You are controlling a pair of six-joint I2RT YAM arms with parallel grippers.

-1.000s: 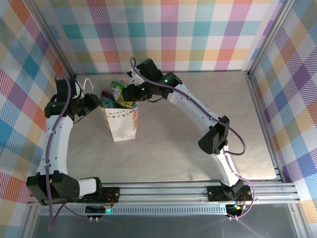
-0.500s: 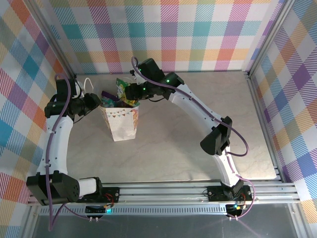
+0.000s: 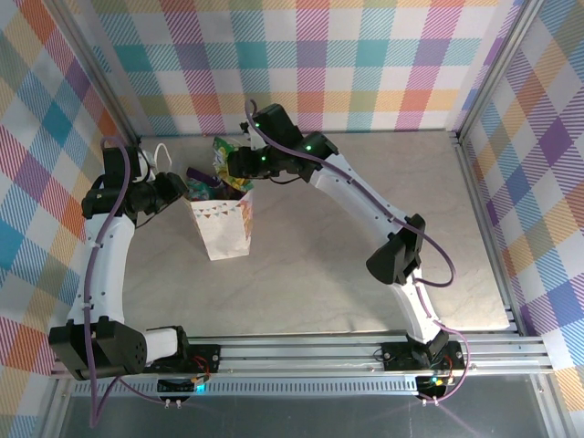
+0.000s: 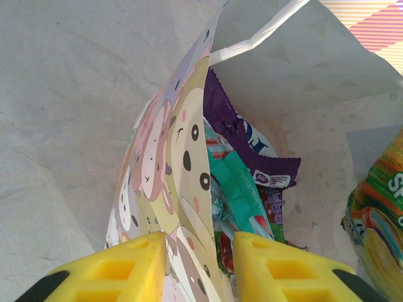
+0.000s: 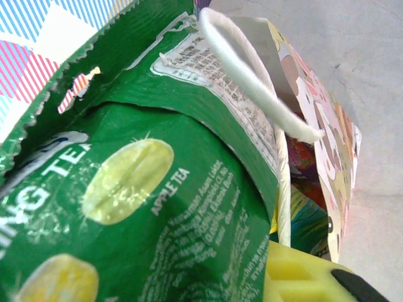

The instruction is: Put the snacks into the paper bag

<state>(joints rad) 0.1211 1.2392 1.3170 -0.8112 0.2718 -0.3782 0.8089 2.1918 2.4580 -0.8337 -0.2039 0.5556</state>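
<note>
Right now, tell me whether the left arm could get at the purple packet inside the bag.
Probably not as things stand. The left end effector is at the paper bag wall, its fingers apart. The purple packet lies just inside, but reaching it means moving in past the bag's rim.

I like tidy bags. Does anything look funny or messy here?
A bit. The green packet sticks up out of the paper bag, tilted, not dropped in. The left gripper is at the bag's wall, its fingers apart.

The green packet [image 5: 126,189] hides the right tool's [image 5: 296,277] fingertips.
</note>
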